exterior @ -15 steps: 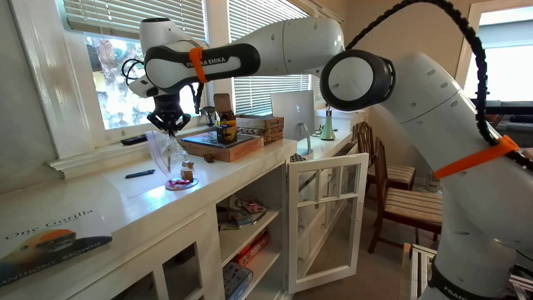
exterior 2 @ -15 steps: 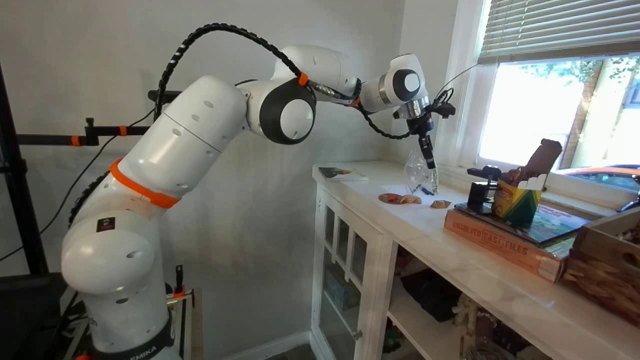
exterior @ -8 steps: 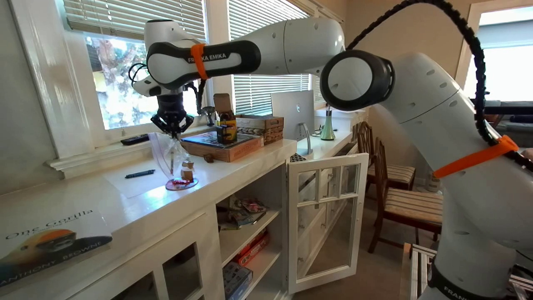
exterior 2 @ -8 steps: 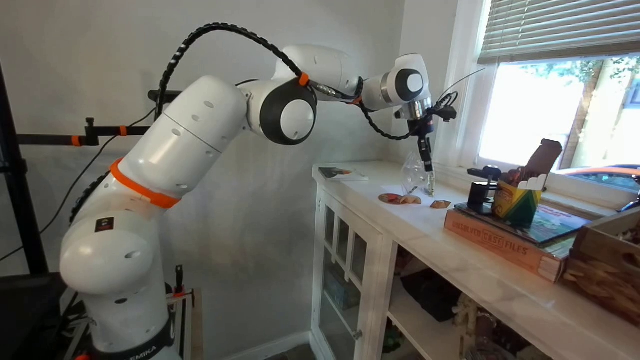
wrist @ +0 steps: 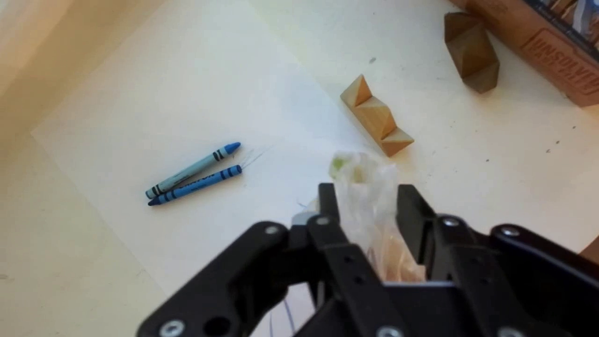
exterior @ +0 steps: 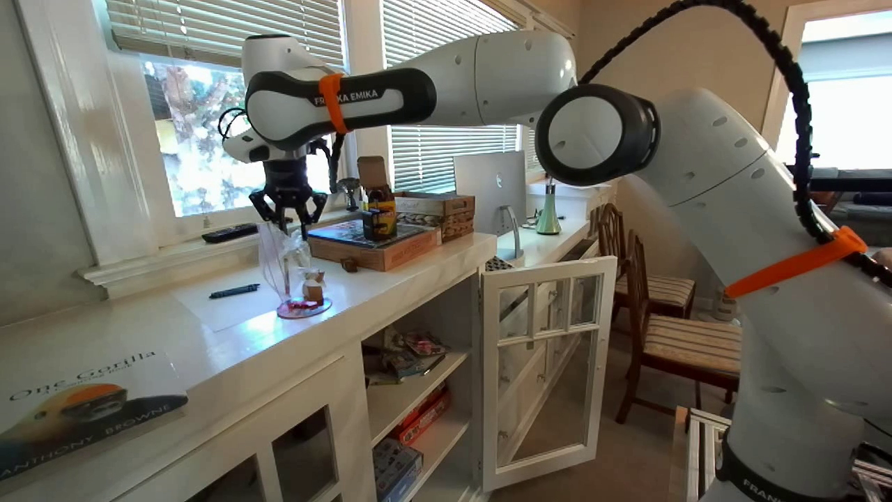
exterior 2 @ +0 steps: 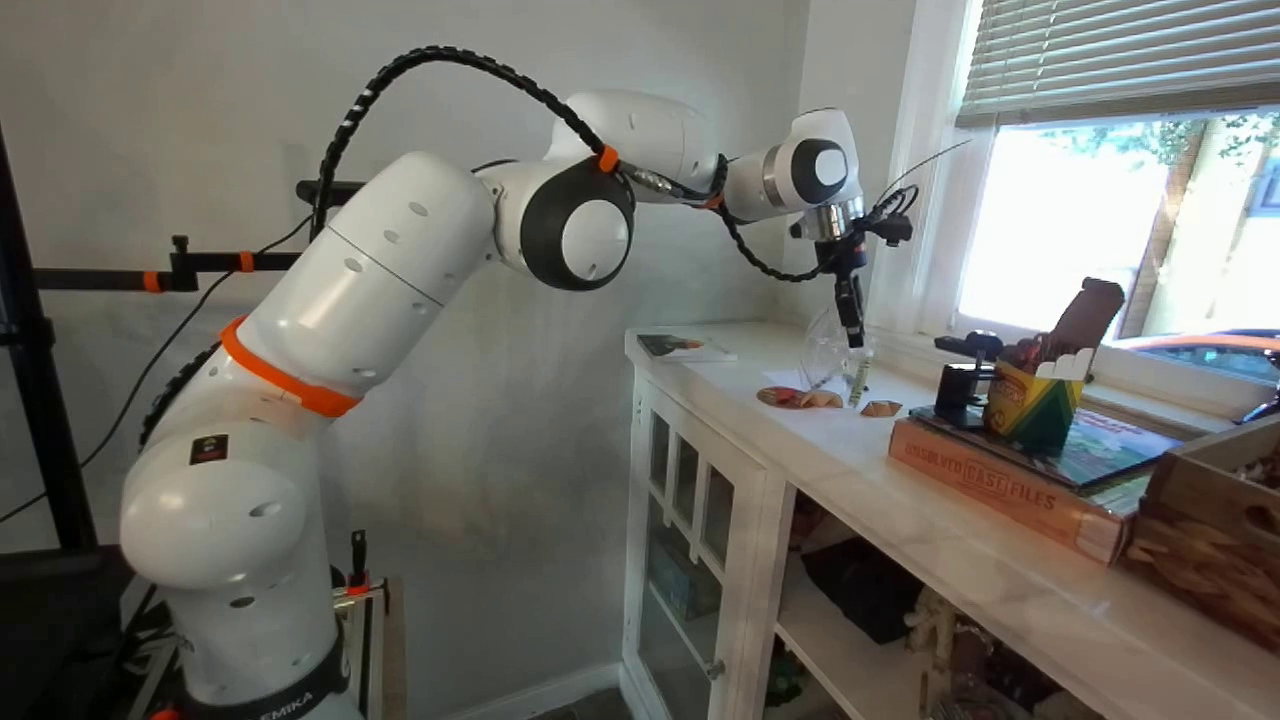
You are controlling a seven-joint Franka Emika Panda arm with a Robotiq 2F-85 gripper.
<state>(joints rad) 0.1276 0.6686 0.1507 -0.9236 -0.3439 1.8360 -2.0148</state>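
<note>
My gripper [wrist: 368,201] stands open above the counter, fingers parted on either side of a crumpled clear plastic bag [wrist: 365,222]. In the wrist view white, green and tan show in the bag, and gaps beside it are hard to judge. Both exterior views have the bag [exterior: 274,254] hanging or standing just below the fingertips; whether its bottom rests on the counter I cannot tell. Beneath lies a white paper sheet [wrist: 187,84] with a light blue crayon [wrist: 187,172] and a darker blue crayon [wrist: 201,185]. Beyond the bag is a tan faceted piece [wrist: 376,117].
A brown faceted piece [wrist: 470,54] lies beside the orange "Unsolved Case Files" box [exterior 2: 1000,490], which carries a crayon box [exterior 2: 1035,400]. A round colourful disc [exterior: 304,309] is near the counter's front edge. Further along are a wooden crate [exterior: 456,213] and a book [exterior 2: 690,347].
The fingers, together around the bag's top earlier, have spread apart. The bag has dropped or shifted slightly below them. Before that, the arm moved a little toward the boxes.
</note>
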